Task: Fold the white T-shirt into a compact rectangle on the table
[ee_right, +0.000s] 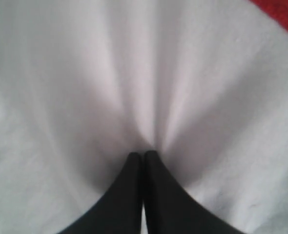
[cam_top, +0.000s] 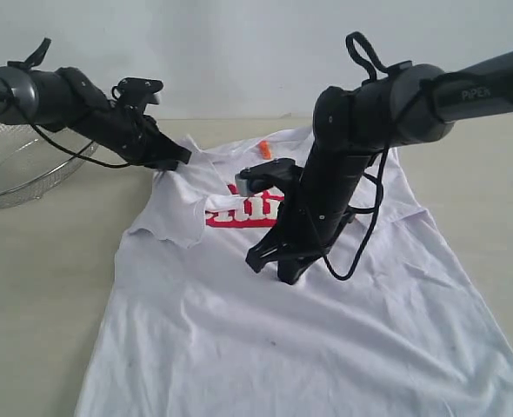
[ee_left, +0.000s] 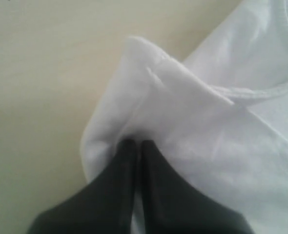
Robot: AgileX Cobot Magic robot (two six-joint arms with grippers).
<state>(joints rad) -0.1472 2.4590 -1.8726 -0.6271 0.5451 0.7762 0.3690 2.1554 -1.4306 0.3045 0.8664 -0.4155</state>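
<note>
The white T-shirt (cam_top: 309, 330) lies spread on the pale table (cam_top: 48, 278), chest up, with red lettering (cam_top: 239, 211) and an orange neck tag (cam_top: 265, 148) near the collar. My left gripper (cam_top: 180, 158) is shut on the shirt's left shoulder and sleeve, holding it lifted and folded inward. In the left wrist view the jaws (ee_left: 135, 145) pinch bunched white cloth (ee_left: 183, 112). My right gripper (cam_top: 283, 271) is shut on the fabric at the shirt's middle, just below the lettering. Creases radiate from its tips (ee_right: 142, 155) in the right wrist view.
A silver wire-mesh basket (cam_top: 13, 165) stands on the table at the far left, behind the left arm. Bare tabletop shows left of the shirt and at the far right (cam_top: 491, 200). A pale wall (cam_top: 239, 52) rises behind the table.
</note>
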